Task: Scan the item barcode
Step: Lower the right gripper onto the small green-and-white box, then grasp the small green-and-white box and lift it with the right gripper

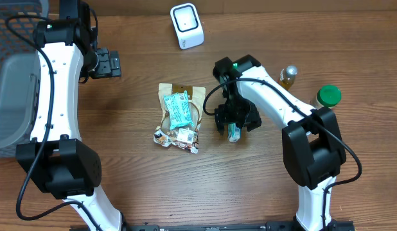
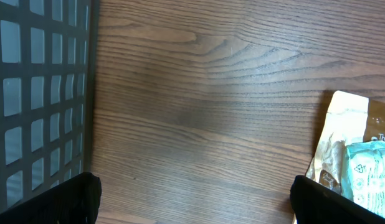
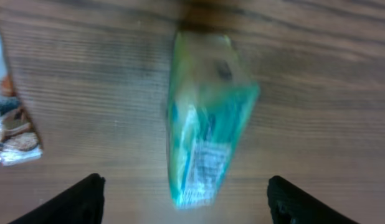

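While the packet (image 3: 208, 118) lay ungripped between the right gripper's (image 1: 234, 130) spread jaws, nothing was scanned yet; left gripper (image 1: 114, 63) gaped, empty.

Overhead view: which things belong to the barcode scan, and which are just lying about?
Job in hand: teal plastic packet, lying between the fingers of the open right tool; white box-shaped scanner.

Lying about for now: pile of snack pouches; small grey-capped bottle; green-capped container; grey mesh basket.
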You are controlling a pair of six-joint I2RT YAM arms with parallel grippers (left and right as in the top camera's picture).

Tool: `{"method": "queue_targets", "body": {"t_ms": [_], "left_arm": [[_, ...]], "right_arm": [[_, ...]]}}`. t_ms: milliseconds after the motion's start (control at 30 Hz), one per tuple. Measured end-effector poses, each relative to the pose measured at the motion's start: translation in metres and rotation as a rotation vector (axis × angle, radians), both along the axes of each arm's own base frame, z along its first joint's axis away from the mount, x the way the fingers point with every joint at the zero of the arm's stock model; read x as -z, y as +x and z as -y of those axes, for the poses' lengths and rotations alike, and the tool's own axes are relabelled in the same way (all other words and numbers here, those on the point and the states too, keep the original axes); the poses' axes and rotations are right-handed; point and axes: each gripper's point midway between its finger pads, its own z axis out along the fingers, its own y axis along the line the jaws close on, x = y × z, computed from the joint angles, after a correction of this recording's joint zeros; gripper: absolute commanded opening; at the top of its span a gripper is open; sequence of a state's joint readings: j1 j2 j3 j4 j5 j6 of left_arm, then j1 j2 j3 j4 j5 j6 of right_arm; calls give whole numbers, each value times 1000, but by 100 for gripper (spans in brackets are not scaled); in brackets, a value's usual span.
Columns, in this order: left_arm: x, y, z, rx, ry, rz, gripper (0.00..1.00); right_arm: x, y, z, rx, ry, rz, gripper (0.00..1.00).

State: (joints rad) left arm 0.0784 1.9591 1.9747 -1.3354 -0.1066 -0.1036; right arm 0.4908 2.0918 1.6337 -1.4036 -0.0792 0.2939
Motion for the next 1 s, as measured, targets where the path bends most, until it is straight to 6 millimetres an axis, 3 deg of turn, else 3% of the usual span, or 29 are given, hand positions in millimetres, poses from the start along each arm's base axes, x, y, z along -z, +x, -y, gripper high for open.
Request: {"method": "queue_targets", "body": {"t_ms": [67, 233, 400, 1000], "left_arm": [[0, 0, 0, 0, 0, 0, 100], [0, 0, 0, 0, 0, 0, 100], [0, 0, 0, 0, 0, 0, 99], [0, 0, 0, 0, 0, 0, 100]], "right_arm": [[8, -1, 1, -1, 0, 1, 74], [18, -1, 2, -7, 0, 12, 48], [19, 7, 8, 9, -8, 37, 37], [17, 34, 52, 102, -66, 87, 33]]}}
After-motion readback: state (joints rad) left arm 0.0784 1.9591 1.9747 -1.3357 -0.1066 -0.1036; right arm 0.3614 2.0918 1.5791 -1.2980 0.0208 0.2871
